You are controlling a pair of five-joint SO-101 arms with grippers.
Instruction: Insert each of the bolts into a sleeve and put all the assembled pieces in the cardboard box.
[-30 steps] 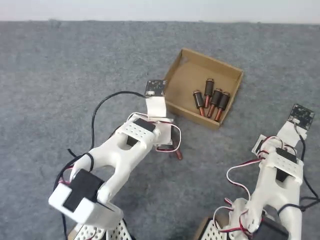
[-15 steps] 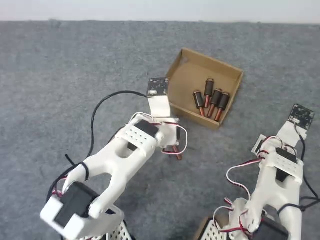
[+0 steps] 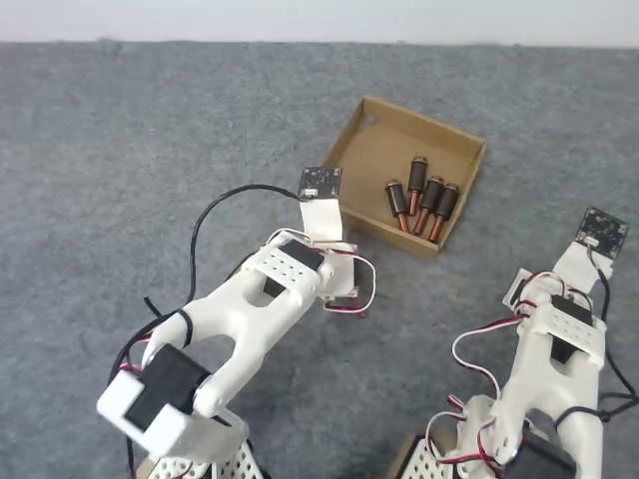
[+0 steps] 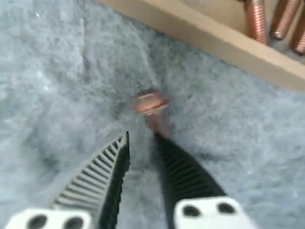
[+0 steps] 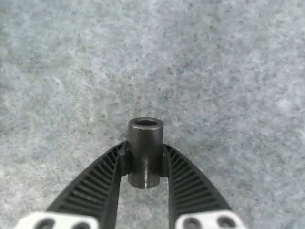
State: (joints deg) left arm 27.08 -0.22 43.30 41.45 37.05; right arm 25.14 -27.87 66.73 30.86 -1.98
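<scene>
A copper bolt [image 4: 150,106] lies on the grey carpet just past the fingertips of my left gripper [image 4: 142,138], its shaft touching one fingertip. This gripper is open by a narrow gap with only carpet between its fingers. From above, the left gripper [image 3: 351,296] hangs low over the bolt [image 3: 359,312], a short way in front of the cardboard box [image 3: 371,158]. Several assembled pieces [image 3: 424,203] lie side by side inside the box. My right gripper [image 5: 145,147] is shut on a dark sleeve [image 5: 145,136], held upright with its bore showing, above bare carpet.
The box's near wall [image 4: 214,36] stands close behind the bolt, with copper bolt ends [image 4: 259,19] showing over it. The right arm [image 3: 559,344] stands at the lower right, well apart from the box. Grey carpet [image 3: 150,140] stretches open to the left.
The left arm has swung slightly right, covering more of the bolt on the carpet. The right arm has kept still with its sleeve.
</scene>
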